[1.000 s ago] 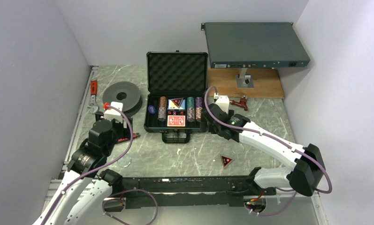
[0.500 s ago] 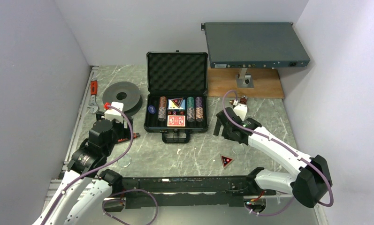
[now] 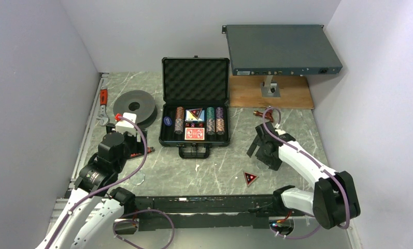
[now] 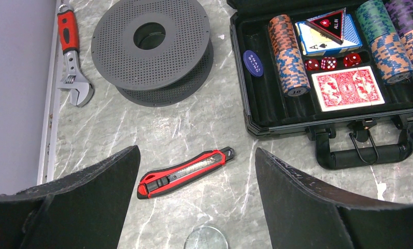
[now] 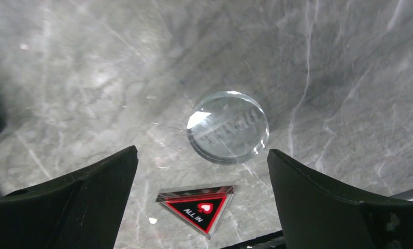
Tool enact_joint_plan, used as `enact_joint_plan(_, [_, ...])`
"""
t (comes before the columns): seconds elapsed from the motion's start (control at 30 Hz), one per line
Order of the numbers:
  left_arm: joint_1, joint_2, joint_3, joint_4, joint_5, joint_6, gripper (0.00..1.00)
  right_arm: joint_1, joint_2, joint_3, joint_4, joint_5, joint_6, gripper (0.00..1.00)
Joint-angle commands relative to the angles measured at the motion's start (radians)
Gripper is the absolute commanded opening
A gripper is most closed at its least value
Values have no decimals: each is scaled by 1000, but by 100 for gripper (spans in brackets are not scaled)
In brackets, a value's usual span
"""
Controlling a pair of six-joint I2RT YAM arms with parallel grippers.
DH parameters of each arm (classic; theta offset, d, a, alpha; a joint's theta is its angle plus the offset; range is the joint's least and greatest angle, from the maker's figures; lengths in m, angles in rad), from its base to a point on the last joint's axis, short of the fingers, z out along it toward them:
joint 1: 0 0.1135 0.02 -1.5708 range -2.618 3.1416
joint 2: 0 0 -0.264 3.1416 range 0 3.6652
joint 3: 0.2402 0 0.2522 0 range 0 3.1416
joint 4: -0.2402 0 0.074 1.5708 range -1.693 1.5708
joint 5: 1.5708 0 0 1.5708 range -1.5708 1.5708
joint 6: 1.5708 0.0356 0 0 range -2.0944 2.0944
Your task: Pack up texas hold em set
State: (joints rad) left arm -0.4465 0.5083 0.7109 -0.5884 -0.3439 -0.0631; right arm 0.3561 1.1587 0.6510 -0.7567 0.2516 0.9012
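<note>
- The briefcase [image 3: 195, 80] sits at the upper middle of the top view, open, its foam lid standing upright; its handle faces the bottom of the frame
- Already inside, as the left wrist view shows: striped chip stacks [image 4: 289, 62] at the left and right of the tray; the blue deck [image 4: 318, 41] with one triangular marker [image 4: 331, 25] lying on it; the red deck [image 4: 348, 88] below; three red dice [image 4: 328, 63] between the decks; the blue button [image 4: 253, 63] leaning in the leftmost slot
- Not yet packed: a second triangular marker, the loose marker [image 5: 196, 206], lies flat on the counter [image 3: 219, 166], well apart from the case, at the lower right of the top view
- A clear disc [image 5: 228, 127] with faint lettering lies just above that marker in the right wrist view; a second clear disc [image 4: 206, 239] shows at the bottom edge of the left wrist view; whether either belongs to the set I cannot tell
- The right hand [image 5: 201, 151] hangs over the loose marker and the disc, fingers spread wide, holding nothing
- The left hand [image 4: 196, 149] hovers at the left of the case over a utility knife [image 4: 186, 173], likewise spread and holding nothing
- By my reckoning the task is mostly done; what remains is the loose marker, perhaps the discs, then lowering and latching the lid
</note>
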Motion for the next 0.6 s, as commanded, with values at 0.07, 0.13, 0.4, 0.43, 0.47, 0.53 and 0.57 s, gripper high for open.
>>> enact_joint_plan(0.07, [5, 12, 9, 24, 4, 8, 87, -56, 61, -26, 56, -100, -27, 100])
enact_joint_plan(0.13, [5, 16, 9, 24, 4, 9, 87, -69, 75, -27, 54, -100, -34, 100])
enact_joint_plan(0.4, [5, 27, 11, 24, 9, 11, 87, -117, 87, -73, 104, -106, -51, 94])
enact_joint_plan(0.43, [5, 28, 12, 24, 10, 11, 87, -126, 93, -80, 111, -108, -53, 92])
enact_joint_plan(0.47, [5, 28, 12, 24, 10, 12, 87, -135, 97, -83, 114, -112, -55, 88])
enact_joint_plan(0.53, [6, 30, 12, 25, 11, 12, 87, -146, 101, -86, 115, -120, -57, 84])
enact_joint_plan(0.57, [6, 30, 12, 25, 12, 12, 87, -151, 98, -88, 115, -121, -55, 82])
